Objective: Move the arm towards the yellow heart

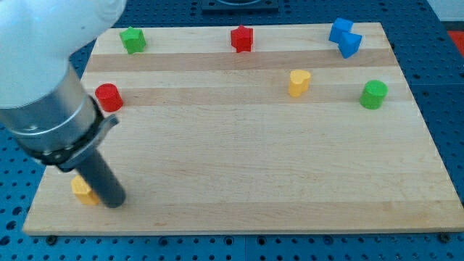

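The yellow heart [299, 82] lies on the wooden board [239, 159] toward the view's upper right. My tip [114, 202] rests on the board at the view's lower left, far from the heart. It touches or nearly touches a small yellow block [82, 191] just to its left, whose shape is partly hidden by the rod.
A red cylinder [109, 96] sits at the view's left. A green block [133, 39] and a red block [242, 38] lie along the top edge. Two blue blocks [344, 37] sit at the top right. A green cylinder [374, 94] is at the right.
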Controlling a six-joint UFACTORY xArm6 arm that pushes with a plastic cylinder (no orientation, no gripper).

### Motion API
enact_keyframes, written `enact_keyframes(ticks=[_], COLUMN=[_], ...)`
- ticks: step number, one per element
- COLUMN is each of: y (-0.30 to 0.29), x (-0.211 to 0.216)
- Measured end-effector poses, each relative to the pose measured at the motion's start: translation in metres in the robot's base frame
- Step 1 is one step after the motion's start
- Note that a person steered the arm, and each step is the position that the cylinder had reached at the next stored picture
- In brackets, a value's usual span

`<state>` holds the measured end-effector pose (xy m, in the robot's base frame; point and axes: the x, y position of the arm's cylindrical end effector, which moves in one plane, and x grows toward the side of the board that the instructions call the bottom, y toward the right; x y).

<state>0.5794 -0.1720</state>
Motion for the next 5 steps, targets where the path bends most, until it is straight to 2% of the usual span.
enact_keyframes(ticks=[1, 5], y=[0.046, 0.126], x=[-0.035, -0.236])
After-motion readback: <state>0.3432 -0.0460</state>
